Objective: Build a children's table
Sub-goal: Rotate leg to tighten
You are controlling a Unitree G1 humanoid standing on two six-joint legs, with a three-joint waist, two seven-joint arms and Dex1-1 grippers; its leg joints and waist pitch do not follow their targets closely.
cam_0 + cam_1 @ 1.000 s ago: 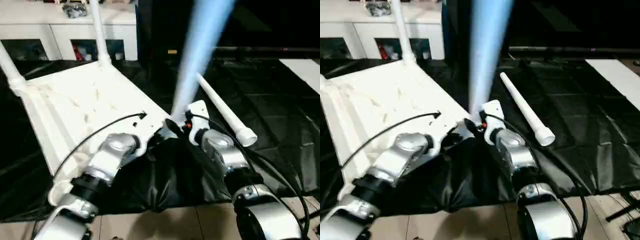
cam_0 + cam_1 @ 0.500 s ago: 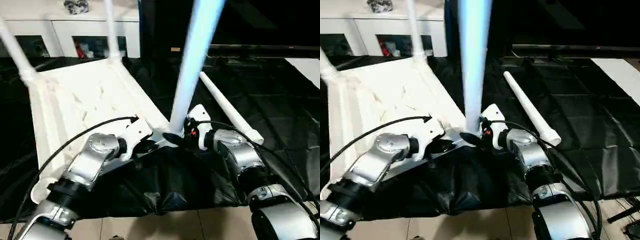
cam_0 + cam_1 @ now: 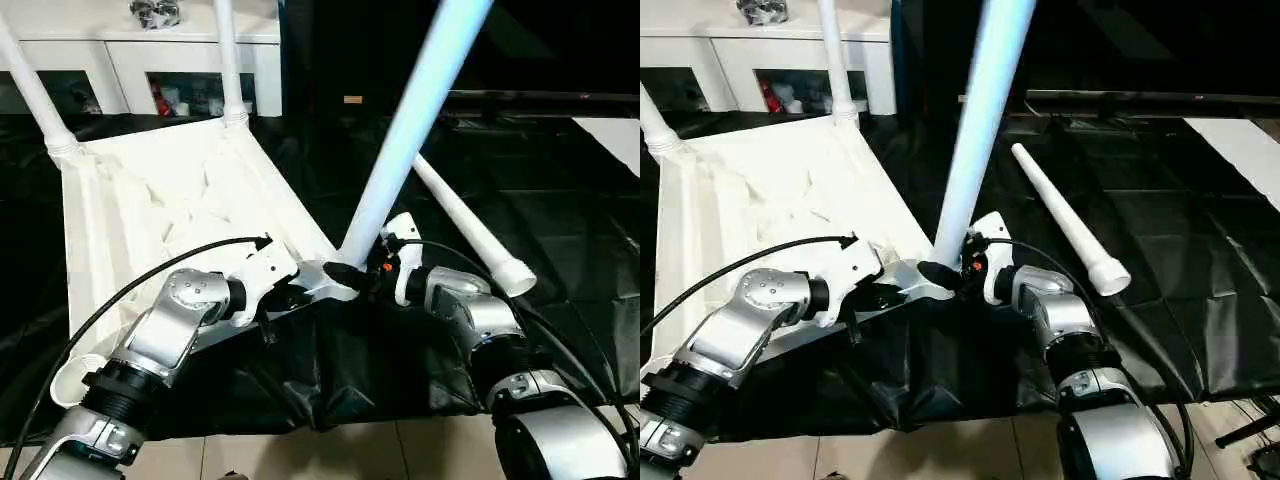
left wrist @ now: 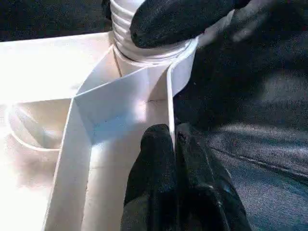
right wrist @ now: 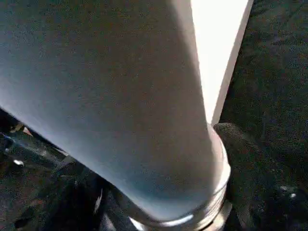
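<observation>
Centre frame: left gripper (image 4: 173, 144) pinches the tabletop (image 3: 150, 210) rim wall; right gripper (image 3: 352, 276) clasps the base of 1 tilted leg (image 3: 410, 130) at the corner socket (image 4: 149, 53).

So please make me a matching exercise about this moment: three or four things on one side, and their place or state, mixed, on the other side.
Things:
1. left gripper
2. right gripper
3. loose leg
4. far legs

Places or states:
A. lying flat on the black cover
B. standing upright in the tabletop's far corner sockets
C. shut on the tabletop's thin rim
D. at the base of the tilted leg in the near corner socket

Pairs: 1-C, 2-D, 3-A, 4-B
</observation>
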